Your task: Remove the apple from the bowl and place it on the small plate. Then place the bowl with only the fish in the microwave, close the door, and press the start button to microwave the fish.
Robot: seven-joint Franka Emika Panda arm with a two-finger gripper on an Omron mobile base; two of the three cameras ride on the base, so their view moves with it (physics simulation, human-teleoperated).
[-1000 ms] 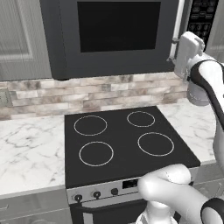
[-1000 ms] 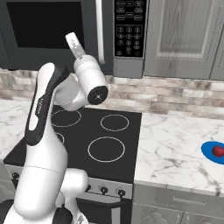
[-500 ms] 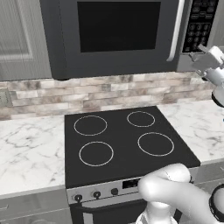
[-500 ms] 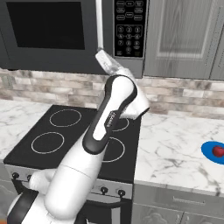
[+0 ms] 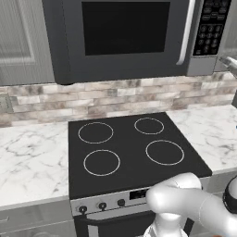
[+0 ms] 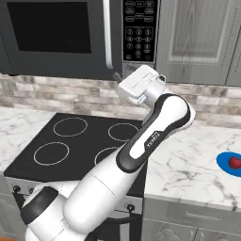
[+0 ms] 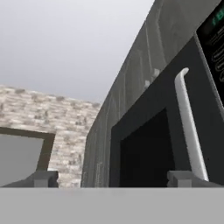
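Note:
The microwave (image 6: 61, 33) hangs over the stove with its door (image 5: 125, 32) shut behind the silver bar handle (image 6: 107, 33). The keypad panel (image 6: 140, 28) sits at its right end. My gripper (image 6: 116, 77) hovers just below the keypad, open and holding nothing. In the hand view my gripper (image 7: 113, 178) looks up along the door, with the handle (image 7: 188, 127) above the right fingertip (image 7: 183, 177). The red apple (image 6: 234, 162) rests on the small blue plate (image 6: 225, 165) on the counter at far right. The bowl and the fish are out of view.
A black four-ring stove top (image 5: 129, 152) lies under the microwave, with marble counter (image 5: 28, 162) on both sides. A stone backsplash (image 5: 115, 97) runs behind. Grey cabinet doors (image 6: 197, 37) flank the microwave. My arm (image 6: 155, 132) arches over the stove's right side.
My hand has swung right and down, from in front of the microwave door to below the keypad. The door has stayed shut and the gripper open.

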